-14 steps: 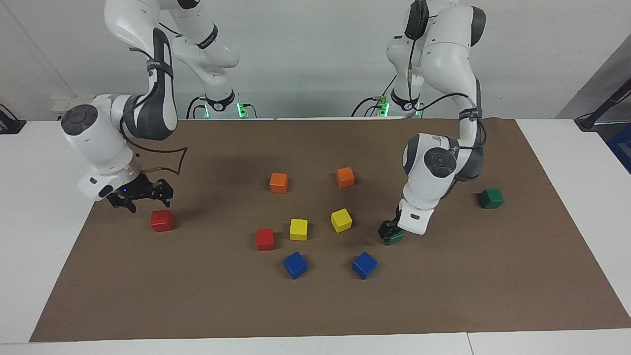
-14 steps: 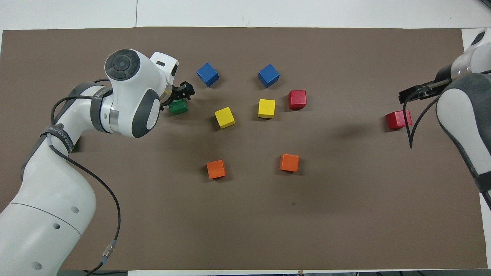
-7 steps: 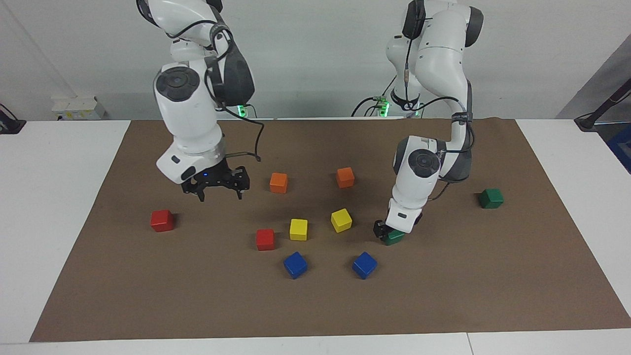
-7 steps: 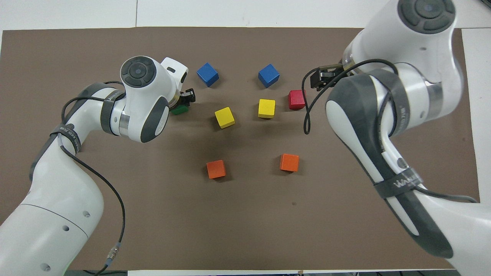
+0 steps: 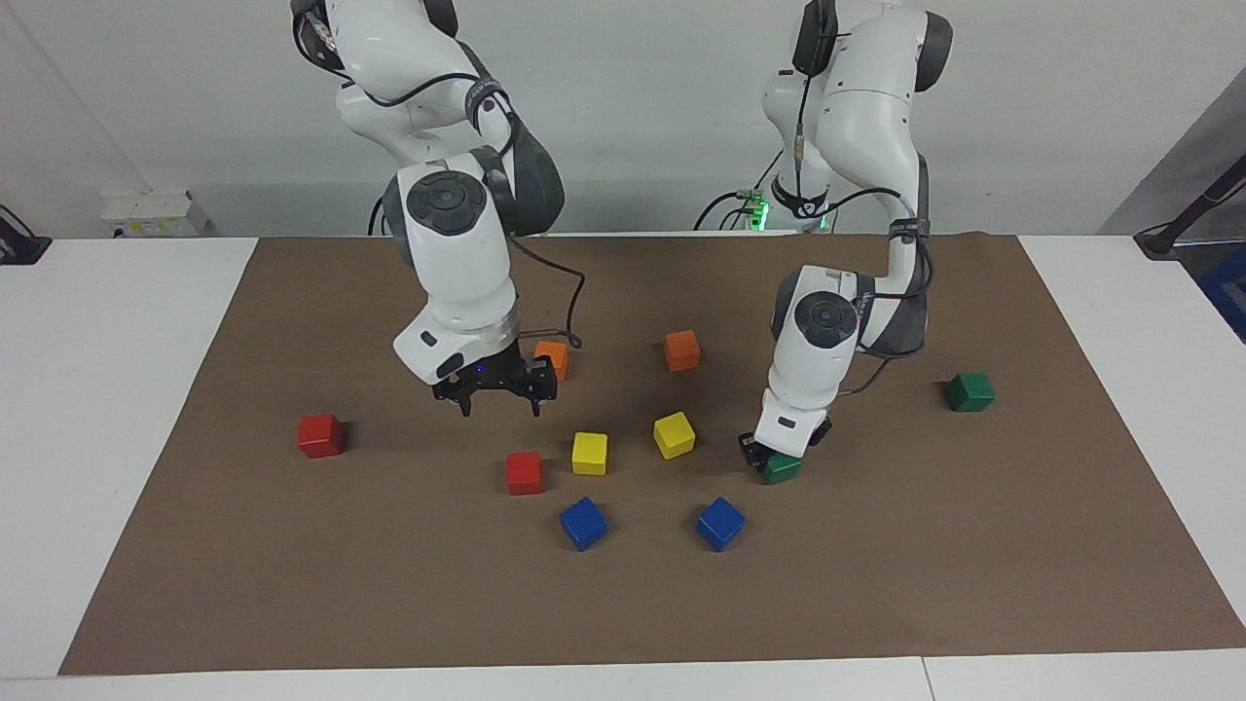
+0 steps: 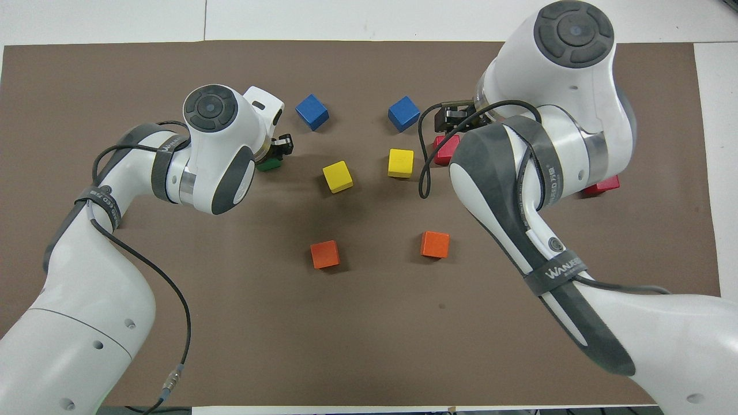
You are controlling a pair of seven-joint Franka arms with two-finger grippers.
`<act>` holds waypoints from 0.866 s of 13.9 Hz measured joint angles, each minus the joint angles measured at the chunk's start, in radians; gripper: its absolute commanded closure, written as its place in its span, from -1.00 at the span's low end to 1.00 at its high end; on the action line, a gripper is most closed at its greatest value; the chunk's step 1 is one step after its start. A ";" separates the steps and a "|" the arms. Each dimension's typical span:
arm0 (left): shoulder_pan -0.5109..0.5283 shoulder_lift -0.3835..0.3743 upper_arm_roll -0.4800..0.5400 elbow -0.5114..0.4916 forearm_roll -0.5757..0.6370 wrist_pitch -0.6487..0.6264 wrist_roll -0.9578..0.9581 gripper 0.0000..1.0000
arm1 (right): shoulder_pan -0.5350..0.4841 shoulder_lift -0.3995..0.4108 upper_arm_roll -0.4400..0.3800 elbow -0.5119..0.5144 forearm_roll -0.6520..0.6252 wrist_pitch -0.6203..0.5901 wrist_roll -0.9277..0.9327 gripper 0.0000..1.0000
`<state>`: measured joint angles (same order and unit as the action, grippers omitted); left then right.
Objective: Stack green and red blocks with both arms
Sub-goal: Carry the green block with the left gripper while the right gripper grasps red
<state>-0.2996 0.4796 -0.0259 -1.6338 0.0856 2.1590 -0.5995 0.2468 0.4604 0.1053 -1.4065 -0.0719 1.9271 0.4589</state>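
My left gripper [image 5: 779, 454] [image 6: 278, 148] is down at the mat, shut on a dark green block [image 5: 783, 469] [image 6: 268, 165] that rests beside the yellow cubes. A second green block [image 5: 971, 391] lies toward the left arm's end of the table; the left arm hides it in the overhead view. My right gripper [image 5: 499, 407] [image 6: 455, 115] hangs open in the air, roughly over a red block [image 5: 524, 472] [image 6: 443, 152] beside the yellow cubes. Another red block [image 5: 319, 435] [image 6: 602, 185] sits toward the right arm's end of the table.
On the brown mat [image 5: 292, 584] lie two orange cubes [image 5: 681, 350] [image 5: 551, 356] nearer the robots. Two yellow cubes [image 5: 589, 453] [image 5: 674, 434] sit in the middle. Two blue cubes [image 5: 582, 523] [image 5: 719, 523] are farthest from the robots.
My right arm swung from the red block at its own end of the table to over the middle red block. My left gripper closed on the green block.
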 measured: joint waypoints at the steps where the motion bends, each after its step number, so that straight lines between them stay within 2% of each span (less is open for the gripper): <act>1: 0.026 -0.022 0.001 0.007 -0.010 -0.028 0.034 1.00 | 0.000 0.011 0.000 0.001 0.000 0.006 0.007 -0.86; 6: 0.241 -0.149 0.008 0.005 -0.049 -0.211 0.464 1.00 | 0.000 0.048 0.000 0.002 0.000 0.080 0.016 -0.86; 10: 0.420 -0.193 0.011 -0.059 -0.054 -0.226 0.790 1.00 | 0.000 0.069 -0.001 -0.048 0.000 0.165 0.023 -0.86; 12: 0.481 -0.206 0.010 -0.095 -0.055 -0.214 0.885 1.00 | -0.003 0.077 -0.004 -0.095 -0.005 0.219 0.023 -0.86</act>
<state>0.1809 0.2737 -0.0154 -1.7292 0.0304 1.9453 0.2857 0.2434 0.5374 0.1012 -1.5011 -0.0774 2.1460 0.4816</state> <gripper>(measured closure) 0.454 0.097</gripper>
